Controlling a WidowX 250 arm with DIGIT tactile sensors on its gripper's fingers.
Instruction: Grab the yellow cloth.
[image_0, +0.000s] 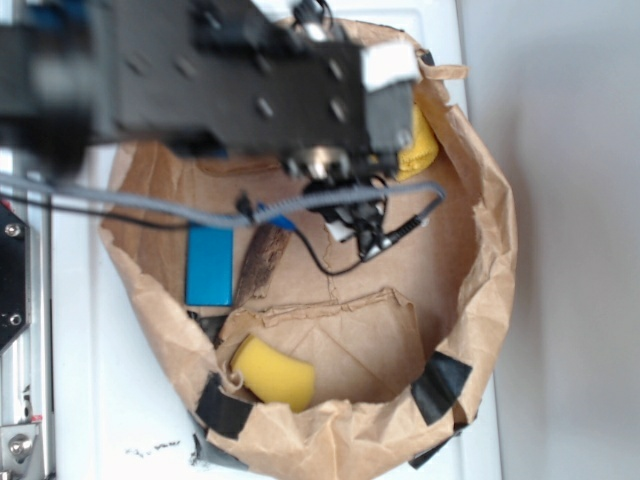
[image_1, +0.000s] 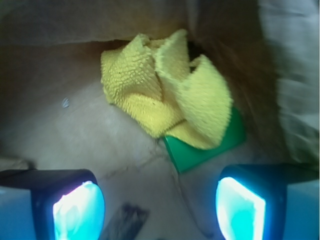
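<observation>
Ahead, yellow cloth (image_1: 167, 95) crumpled, long axis slanting down-right over green block (image_1: 210, 147), hand (image_1: 160, 205) spread apart, empty.

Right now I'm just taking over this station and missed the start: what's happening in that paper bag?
The robot arm is reaching into the brown paper bag for the yellow cloth. The gripper is open and empty, its fingers apart with the cloth ahead of them, not yet touched. The cloth lies crumpled, partly covering a green block. Also in the bag: a yellow sponge and a blue block.
</observation>
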